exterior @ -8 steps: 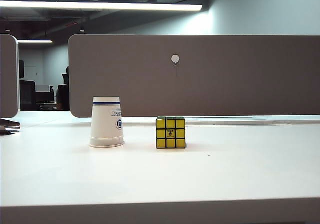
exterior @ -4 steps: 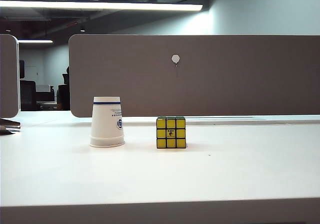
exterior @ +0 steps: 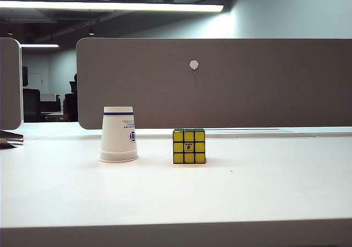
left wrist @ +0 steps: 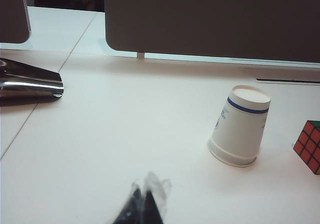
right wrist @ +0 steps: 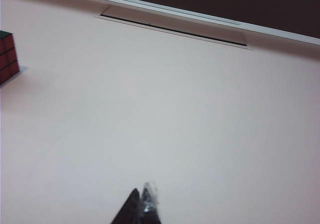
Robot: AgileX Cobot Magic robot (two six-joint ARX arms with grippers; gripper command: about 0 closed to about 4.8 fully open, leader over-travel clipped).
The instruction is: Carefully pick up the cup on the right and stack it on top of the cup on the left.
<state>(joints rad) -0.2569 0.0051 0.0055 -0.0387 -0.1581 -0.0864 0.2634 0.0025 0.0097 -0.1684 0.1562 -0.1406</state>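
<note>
A single white paper cup [exterior: 118, 135] with a blue band stands upside down on the white table [exterior: 176, 197], left of centre; it also shows in the left wrist view as the cup [left wrist: 240, 126]. I cannot tell whether it is one cup or two nested. No separate cup on the right is in view. My left gripper [left wrist: 142, 190] is shut and empty, hovering low over bare table well short of the cup. My right gripper [right wrist: 141, 189] is shut on nothing, over bare table far to the right. Neither gripper shows in the exterior view.
A yellow-faced puzzle cube [exterior: 188, 146] sits just right of the cup; it appears again as the cube [left wrist: 310, 146] and the cube [right wrist: 7, 54]. A shiny dark object [left wrist: 30, 87] lies at the far left. A grey partition [exterior: 220, 82] closes the back. A cable slot [right wrist: 175, 29] lies near it.
</note>
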